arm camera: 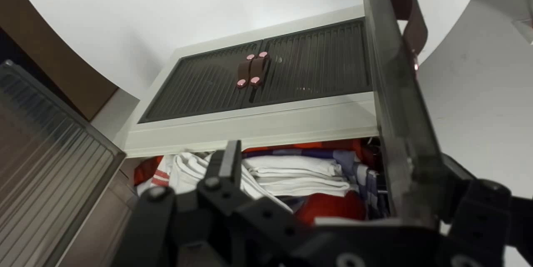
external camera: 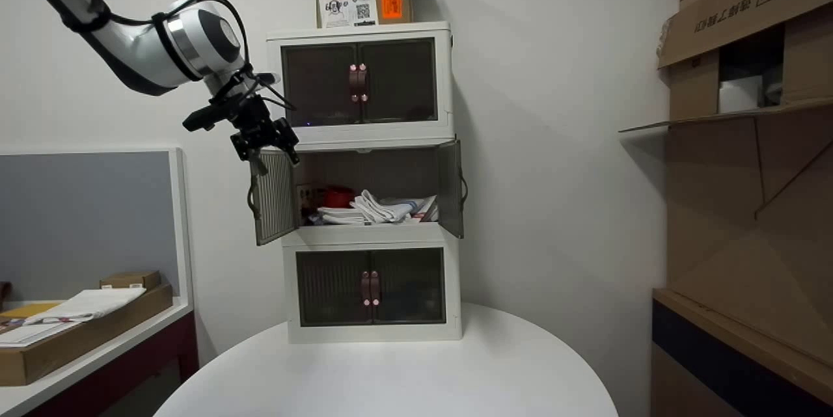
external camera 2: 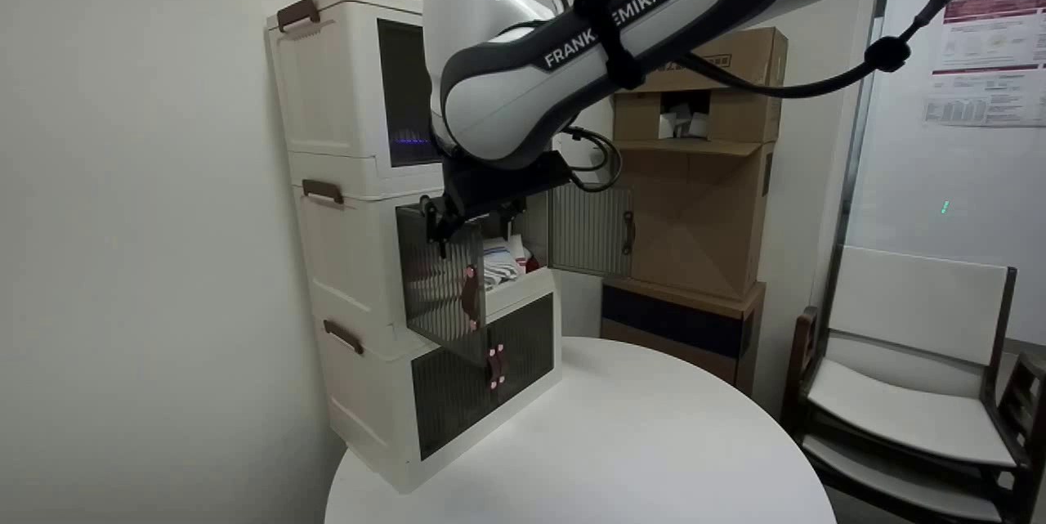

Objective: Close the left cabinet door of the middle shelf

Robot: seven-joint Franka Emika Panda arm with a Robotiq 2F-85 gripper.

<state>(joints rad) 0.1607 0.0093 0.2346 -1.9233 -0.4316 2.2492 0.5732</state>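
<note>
The left cabinet door (external camera: 273, 201) is a dark ribbed pane with a brown strap handle. It stands open, swung outward from the middle shelf (external camera: 371, 233). It also shows in an exterior view (external camera 2: 441, 287) and edge-on at the right of the wrist view (arm camera: 402, 104). The middle shelf (external camera 2: 347, 250) holds folded white cloths and a red item. My gripper (external camera: 278, 162) is open at the door's top edge. In the wrist view, the gripper (arm camera: 341, 167) has one finger over the shelf opening and the other partly hidden behind the door. Whether it touches the door is unclear.
The right door (external camera: 450, 189) of the middle shelf also stands open, at the left in the wrist view (arm camera: 50, 167). The top unit (external camera: 361, 137) and bottom unit (external camera: 374, 334) have shut doors. A round white table (external camera: 390, 378) carries the cabinet. A cardboard box (external camera: 364, 4) sits on top.
</note>
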